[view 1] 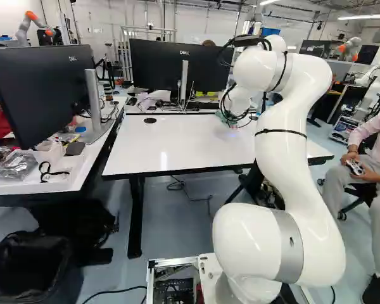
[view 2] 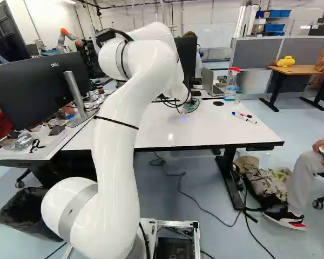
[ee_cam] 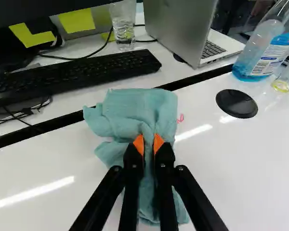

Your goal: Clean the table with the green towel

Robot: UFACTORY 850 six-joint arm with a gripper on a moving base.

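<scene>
The site was a robotics lab. Indicators: 1 large white arm, another robot at the right of the left base view, monitors beside and behind the counter, and cables across the floor.

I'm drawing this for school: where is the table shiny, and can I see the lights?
Wrist view: long white streaks on the table, either side of the towel, and a small glint by the black cap; left base view: a soft bright patch on the table, and glowing ceiling lights; right base view: a bright patch there too.
</scene>
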